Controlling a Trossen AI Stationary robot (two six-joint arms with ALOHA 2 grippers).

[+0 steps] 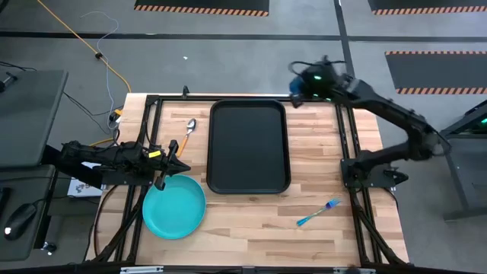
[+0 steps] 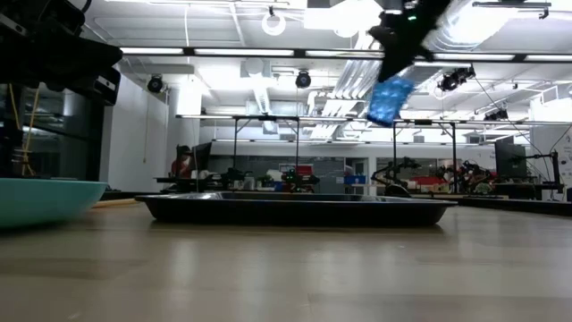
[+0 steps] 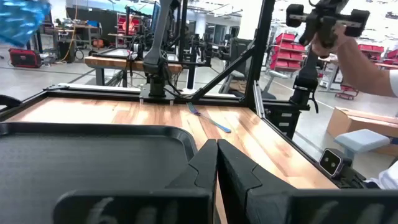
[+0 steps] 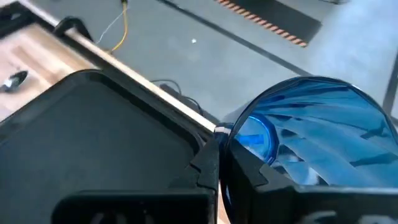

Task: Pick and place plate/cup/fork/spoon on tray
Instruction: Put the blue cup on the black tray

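Cup [image 4: 311, 137] aloft: the right gripper [image 1: 298, 82] hangs just past the far right corner of the black tray [image 1: 249, 146], its fingers clamped on the dark blue translucent cup, which the low view shows raised high above the table [image 1: 319, 175]. The tray lies flat at the middle of the wooden table, with nothing on it. The left gripper [image 1: 163, 180] is held well above the table near its left side, its dark fingers pressed together with nothing between them, above the far rim of the turquoise plate [image 1: 174, 206], which lies on the table near the tray's near left corner. The orange-handled spoon [image 1: 185, 138] lies on the wood just left of the tray, its silver bowl toward the far edge. The teal-and-blue fork [image 1: 317, 213] lies at an angle on the table, right of the tray's near right corner and well apart from the other pieces.
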